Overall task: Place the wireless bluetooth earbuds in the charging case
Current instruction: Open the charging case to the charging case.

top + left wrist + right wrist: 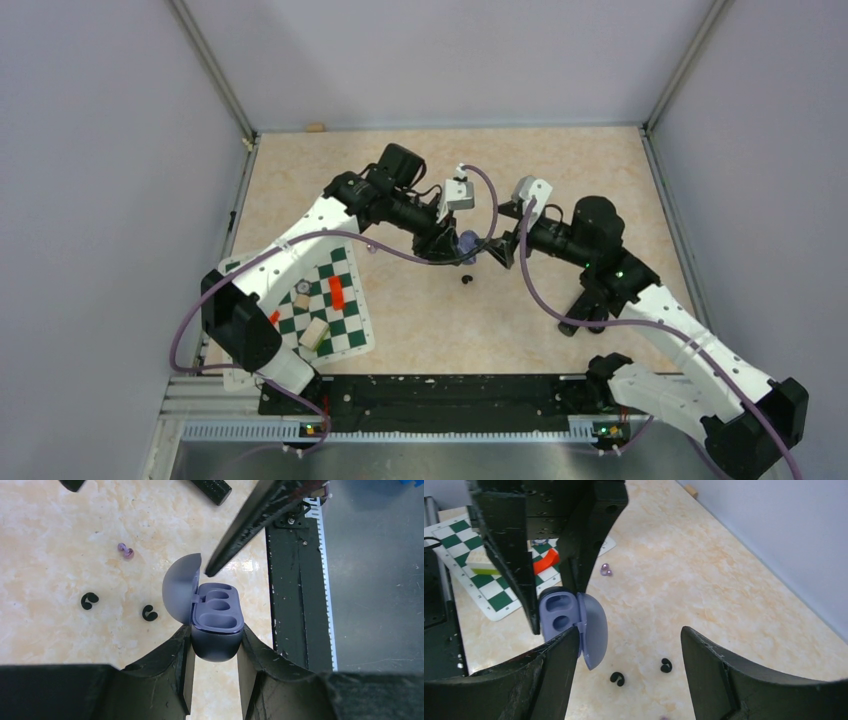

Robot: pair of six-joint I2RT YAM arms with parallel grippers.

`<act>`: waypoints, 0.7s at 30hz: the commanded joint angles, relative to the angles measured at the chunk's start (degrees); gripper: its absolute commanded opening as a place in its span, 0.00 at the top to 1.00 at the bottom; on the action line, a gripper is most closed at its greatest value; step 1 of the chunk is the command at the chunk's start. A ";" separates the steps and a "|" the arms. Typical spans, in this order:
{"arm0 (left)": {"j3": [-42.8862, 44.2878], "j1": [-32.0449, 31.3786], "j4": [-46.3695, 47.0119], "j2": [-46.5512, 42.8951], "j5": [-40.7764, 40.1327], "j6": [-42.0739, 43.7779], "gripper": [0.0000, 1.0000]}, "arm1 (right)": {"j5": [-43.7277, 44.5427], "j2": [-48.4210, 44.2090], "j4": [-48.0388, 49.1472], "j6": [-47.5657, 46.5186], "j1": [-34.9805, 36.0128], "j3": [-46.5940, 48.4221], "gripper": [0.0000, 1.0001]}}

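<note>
- left gripper: clamped on the lower body of the case, one finger on each side, holding it above the table.
- case: lid swung open to one side, and i see both wells in the purple insert empty. in the top view the case hangs between the two grippers, near the middle of the table.
- right gripper: fingers apart, nothing between them. it faces the case from the lid side. one finger sits just beside the rim of the open lid; i cannot tell whether they touch.
- earbuds: a tiny lilac piece of two lobes, lying on the table on the lid side, well apart from the case and from both grippers. i cannot tell whether this is one earbud or both. in the right wrist view it lies at the bottom edge, and a second lilac piece lies beyond the case, past the left gripper's fingers.
- black c-shaped bits: two, loose on the table near the lid. they lie closer to the case than the earbuds do.
- checkered mat: flat on the left side of the table, carrying a red piece and a pale block.
- black rail: runs along the near table edge.
</note>
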 commanded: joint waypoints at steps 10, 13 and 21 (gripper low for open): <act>0.47 -0.41 0.04 -1.57 1.59 0.36 1.00 | 0.78 -4.67 -1.10 -1.58 -2.03 2.44 0.26; 0.50 -0.29 0.23 -1.55 0.41 0.43 1.00 | -0.79 -5.67 -3.81 -1.68 -2.85 4.39 0.25; -2.23 1.81 1.02 -5.20 -1.92 0.97 1.00 | 0.00 -1.21 -7.37 -0.32 -8.40 8.73 0.24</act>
